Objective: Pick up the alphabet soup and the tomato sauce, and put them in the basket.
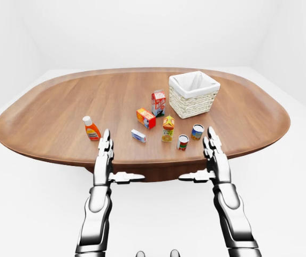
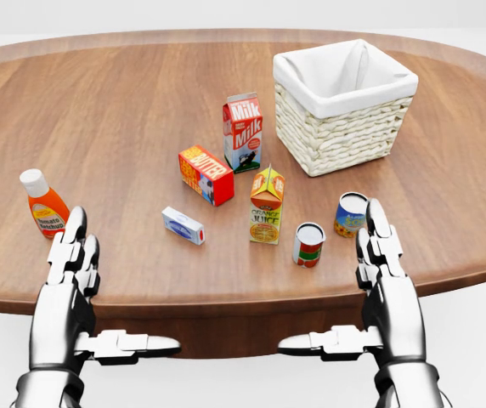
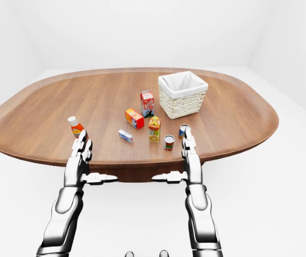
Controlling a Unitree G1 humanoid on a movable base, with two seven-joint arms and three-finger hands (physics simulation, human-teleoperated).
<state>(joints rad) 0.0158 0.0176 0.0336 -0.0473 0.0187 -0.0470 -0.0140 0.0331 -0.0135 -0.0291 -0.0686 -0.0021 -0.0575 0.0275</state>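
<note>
Both hands are empty with the fingers spread apart: our right hand (image 2: pixel 386 289) hangs at the table's near edge, our left hand (image 2: pixel 69 293) the same on the other side. We take the orange juice carton (image 2: pixel 267 205) as landmark. Just to its right in the head view stands the red can (image 2: pixel 308 245), which we judge to be the tomato sauce, and further right the blue can (image 2: pixel 351 214), probably the alphabet soup; the labels are too small to be sure. The basket (image 2: pixel 345 127) is above and to the right of the carton. We see some risks: the right fingertips (image 2: pixel 374 212) are still well short of the blue can but could knock it over, so it rolls. Reaching for the red can, the thumb may push the carton down.
</note>
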